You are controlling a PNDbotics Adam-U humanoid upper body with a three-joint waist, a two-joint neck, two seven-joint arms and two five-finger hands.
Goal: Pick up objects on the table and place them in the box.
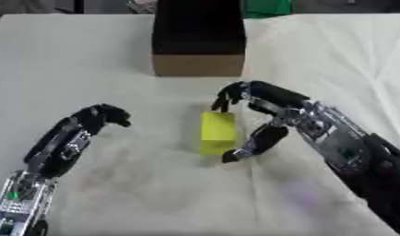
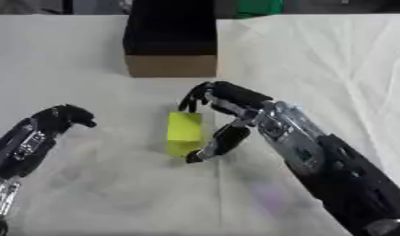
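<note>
Centre of frame: yellow block (image 1: 218, 132) lying on the white tablecloth (image 1: 114, 60), below the box.
Box: cardboard box (image 1: 198, 39) at upper centre, dark open inside, its front wall facing the block, apart from it.
Right hand: right hand (image 1: 264, 117) reaches in from the lower right; fingers curl over the block's upper end and the thumb sits at its lower right corner, bracketing it. Whether the pinch is actually made I cannot tell for sure; it looks still open around the block.
Left hand: left hand (image 1: 90, 120) at middle left, fingers curled, holding nothing, well apart from the block.
Risk, grip: contact would be at the block's ends and one corner only, so it could pivot or slip out on lifting.
Risk, cloth: fingertips near the wrinkled fabric might snag it and drag the block.
Risk, box: a low carry could knock the block against the front wall.
</note>
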